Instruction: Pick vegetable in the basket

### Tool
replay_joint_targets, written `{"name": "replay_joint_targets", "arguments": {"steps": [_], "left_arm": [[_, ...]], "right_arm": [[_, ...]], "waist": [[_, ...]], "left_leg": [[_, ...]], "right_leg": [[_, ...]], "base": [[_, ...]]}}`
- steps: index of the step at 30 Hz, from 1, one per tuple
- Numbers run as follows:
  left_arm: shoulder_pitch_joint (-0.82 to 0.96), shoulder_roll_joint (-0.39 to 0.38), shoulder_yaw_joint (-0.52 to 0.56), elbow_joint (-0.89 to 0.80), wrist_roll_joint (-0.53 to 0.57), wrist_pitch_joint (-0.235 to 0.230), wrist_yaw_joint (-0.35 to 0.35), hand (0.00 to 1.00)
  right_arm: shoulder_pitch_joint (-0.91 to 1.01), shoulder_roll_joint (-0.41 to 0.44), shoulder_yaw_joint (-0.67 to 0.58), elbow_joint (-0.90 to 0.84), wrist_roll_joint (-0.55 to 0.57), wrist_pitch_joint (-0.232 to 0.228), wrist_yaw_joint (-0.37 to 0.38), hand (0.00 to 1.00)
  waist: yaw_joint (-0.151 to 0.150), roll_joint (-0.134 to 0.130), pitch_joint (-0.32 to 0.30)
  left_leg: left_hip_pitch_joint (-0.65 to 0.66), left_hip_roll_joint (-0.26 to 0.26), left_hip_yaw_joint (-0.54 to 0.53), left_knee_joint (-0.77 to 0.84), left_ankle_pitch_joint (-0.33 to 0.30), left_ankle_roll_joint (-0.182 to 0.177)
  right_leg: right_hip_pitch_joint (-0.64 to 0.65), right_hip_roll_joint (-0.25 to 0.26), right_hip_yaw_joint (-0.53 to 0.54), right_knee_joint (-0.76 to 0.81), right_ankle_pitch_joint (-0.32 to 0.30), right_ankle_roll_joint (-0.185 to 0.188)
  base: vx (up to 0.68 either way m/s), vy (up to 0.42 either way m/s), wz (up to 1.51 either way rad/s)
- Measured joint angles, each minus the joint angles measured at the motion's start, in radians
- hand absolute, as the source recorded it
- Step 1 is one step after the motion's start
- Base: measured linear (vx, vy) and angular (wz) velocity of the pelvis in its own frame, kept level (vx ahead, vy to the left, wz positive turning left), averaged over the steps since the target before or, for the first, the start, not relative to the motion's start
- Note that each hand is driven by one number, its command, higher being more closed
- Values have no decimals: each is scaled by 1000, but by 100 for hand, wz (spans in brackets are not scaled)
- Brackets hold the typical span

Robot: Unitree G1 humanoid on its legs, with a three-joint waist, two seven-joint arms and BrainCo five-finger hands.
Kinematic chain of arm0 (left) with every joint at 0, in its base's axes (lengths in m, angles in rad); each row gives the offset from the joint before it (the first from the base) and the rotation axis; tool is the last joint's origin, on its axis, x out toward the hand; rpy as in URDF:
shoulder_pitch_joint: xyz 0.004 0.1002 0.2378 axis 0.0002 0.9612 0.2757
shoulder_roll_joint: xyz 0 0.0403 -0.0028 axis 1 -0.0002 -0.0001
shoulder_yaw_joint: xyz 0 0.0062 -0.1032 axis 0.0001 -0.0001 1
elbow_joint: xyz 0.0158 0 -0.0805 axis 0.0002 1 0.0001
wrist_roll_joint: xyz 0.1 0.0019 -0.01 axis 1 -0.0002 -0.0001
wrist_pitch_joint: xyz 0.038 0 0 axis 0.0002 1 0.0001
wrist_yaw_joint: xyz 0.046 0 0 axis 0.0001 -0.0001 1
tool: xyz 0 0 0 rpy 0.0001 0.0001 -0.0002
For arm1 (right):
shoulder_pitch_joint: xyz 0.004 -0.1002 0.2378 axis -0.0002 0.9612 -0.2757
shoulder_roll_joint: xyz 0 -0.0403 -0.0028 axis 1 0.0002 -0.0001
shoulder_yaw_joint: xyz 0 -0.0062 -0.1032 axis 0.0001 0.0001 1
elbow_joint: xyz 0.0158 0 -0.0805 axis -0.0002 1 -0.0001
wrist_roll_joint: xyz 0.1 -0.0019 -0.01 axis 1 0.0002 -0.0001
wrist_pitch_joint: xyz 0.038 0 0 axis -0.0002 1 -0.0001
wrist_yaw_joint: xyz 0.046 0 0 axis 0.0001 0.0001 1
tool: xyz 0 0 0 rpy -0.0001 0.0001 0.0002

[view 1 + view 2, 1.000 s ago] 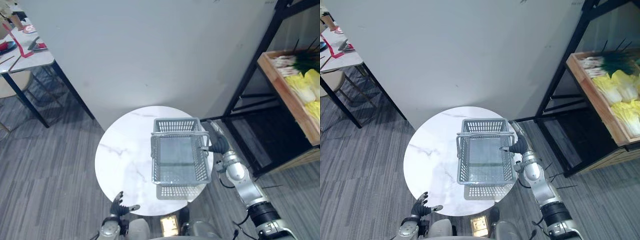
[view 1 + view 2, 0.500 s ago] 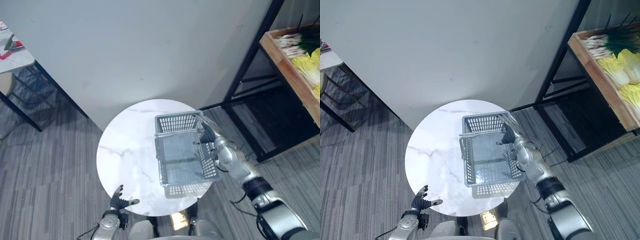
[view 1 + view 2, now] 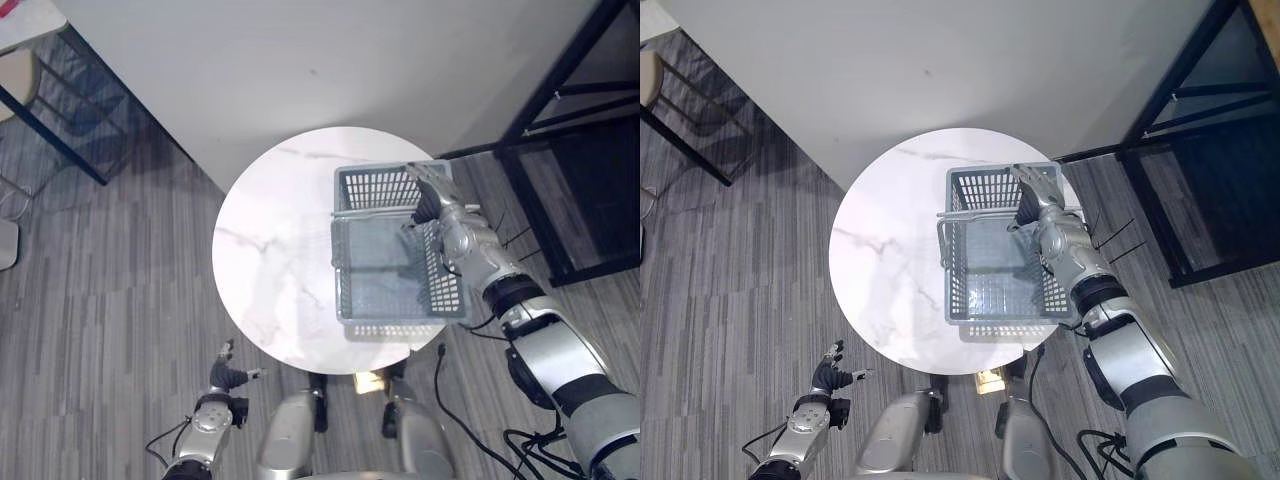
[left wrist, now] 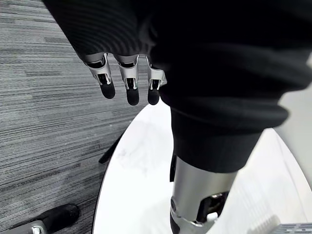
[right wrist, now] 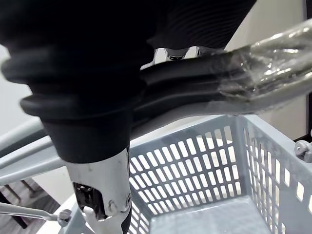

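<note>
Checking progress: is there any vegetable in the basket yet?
No, the basket holds nothing; its grey floor shows bare through the open top.

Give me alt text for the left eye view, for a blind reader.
An empty grey basket sits on a round white table, the robot's right hand at its far right rim. The left hand hangs open off the table's near edge.

A grey basket (image 3: 385, 187) sits on the round white marble table (image 3: 280, 260).
</note>
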Motion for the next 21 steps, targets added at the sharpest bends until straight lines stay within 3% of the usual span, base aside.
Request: {"name": "replay_joint_targets", "arguments": {"steps": [11, 18, 21], "left_arm": [[-23, -15, 0, -4, -7, -2, 4, 0], [-7, -48, 3, -59, -6, 4, 4, 0], [16, -51, 8, -86, -5, 6, 2, 0]], "right_arm": [[13, -3, -93, -58, 7, 13, -25, 100], [276, -38, -197, -359, 109, 34, -28, 100], [431, -35, -236, -459, 217, 34, -22, 100]], "waist": [[-1, -6, 22], [-12, -12, 23], [-36, -27, 15]], "left_leg": [[3, -3, 5, -1, 0, 0], [42, 1, 25, 1, -19, 11], [83, 1, 37, 1, -32, 12]], "right_leg": [[-3, -2, 6, 1, -6, 7], [23, 7, 40, 8, -6, 7], [57, 8, 62, 11, -18, 17]], "base": [[14, 7, -1], [59, 26, -9], [36, 39, -12]]}}
